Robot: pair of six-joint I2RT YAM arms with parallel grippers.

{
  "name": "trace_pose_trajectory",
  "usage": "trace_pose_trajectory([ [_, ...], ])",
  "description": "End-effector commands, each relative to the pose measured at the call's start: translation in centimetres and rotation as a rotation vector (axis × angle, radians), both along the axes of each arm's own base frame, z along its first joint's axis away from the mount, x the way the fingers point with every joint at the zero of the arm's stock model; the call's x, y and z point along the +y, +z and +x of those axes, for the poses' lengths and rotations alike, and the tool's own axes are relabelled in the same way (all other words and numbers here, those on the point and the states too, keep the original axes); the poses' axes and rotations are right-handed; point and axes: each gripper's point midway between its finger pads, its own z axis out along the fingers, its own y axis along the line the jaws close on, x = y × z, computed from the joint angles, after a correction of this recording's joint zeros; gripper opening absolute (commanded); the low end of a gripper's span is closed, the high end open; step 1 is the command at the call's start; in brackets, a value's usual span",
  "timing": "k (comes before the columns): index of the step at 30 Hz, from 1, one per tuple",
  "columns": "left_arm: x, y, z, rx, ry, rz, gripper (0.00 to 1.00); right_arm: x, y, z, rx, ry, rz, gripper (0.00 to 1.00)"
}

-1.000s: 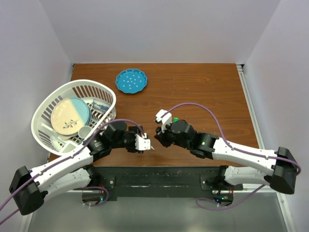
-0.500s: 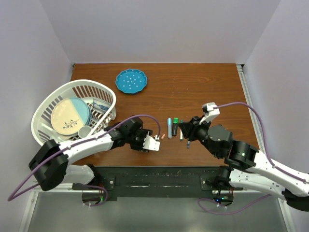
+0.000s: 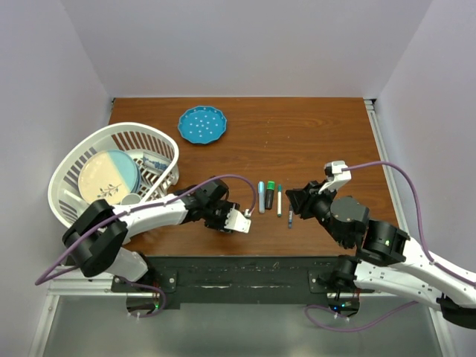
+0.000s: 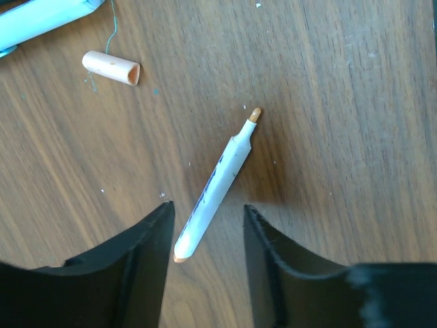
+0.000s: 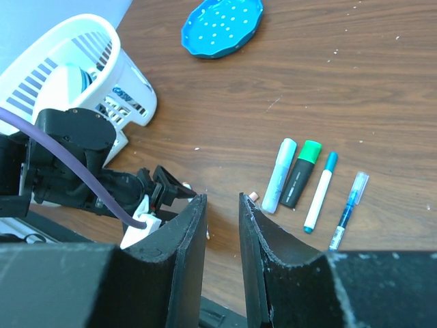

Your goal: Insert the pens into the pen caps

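The right arm has swung back to the right, uncovering the pens, while the left arm has dropped toward the table. The white basket (image 3: 141,137) sits far left, and the blue plate (image 3: 201,124) lies at the back, just left of centre. The right gripper (image 5: 223,201) hovers narrowly parted and empty near four capped pens (image 5: 299,181). The left gripper (image 4: 207,206) straddles the uncapped white pen (image 4: 215,188), jaws apart, not touching it; the peach cap (image 4: 111,67) lies nearby on the table

— How does the left arm (image 3: 149,216) sit?
— Stretched out low, its forearm nearly level; the left gripper (image 4: 207,207) points down at a slant; its jaws stand parted, with clear room between the fingers.
— And the right arm (image 3: 387,242)?
— Bent at the elbow; the right gripper (image 5: 222,199) tilts down and ahead; its jaws leave a narrow slit, seemingly gripping nothing.
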Motion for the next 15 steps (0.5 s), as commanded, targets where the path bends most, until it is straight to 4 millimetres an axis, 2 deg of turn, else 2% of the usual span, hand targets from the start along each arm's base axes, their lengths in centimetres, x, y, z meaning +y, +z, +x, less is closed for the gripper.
trace_pose_trajectory([
  [1, -1.0, -0.7, 0.0, 0.021, -0.004, -0.031, 0.47, -0.6, 2.0, 0.4, -0.029, -0.043, 0.043, 0.29],
  [6, -0.7, -2.5, -0.5, 0.08, 0.015, 0.023, 0.45, -0.7, 2.4, 0.3, -0.031, -0.045, 0.061, 0.29],
  [10, -0.6, -3.1, -0.9, 0.114, 0.025, 0.038, 0.4, -1.3, 2.9, 0.2, -0.038, -0.05, 0.065, 0.29],
  [13, -0.6, -3.5, -1.4, 0.151, 0.044, 0.042, 0.28, -1.6, 2.8, 0.1, -0.042, -0.059, 0.071, 0.29],
  [14, -0.7, -3.5, -1.5, 0.167, 0.051, 0.039, 0.2, -1.7, 2.6, 0.1, -0.042, -0.061, 0.07, 0.29],
  [15, -0.7, -3.5, -1.7, 0.179, 0.059, 0.037, 0.17, -1.8, 2.6, 0.1, -0.041, -0.063, 0.071, 0.29],
])
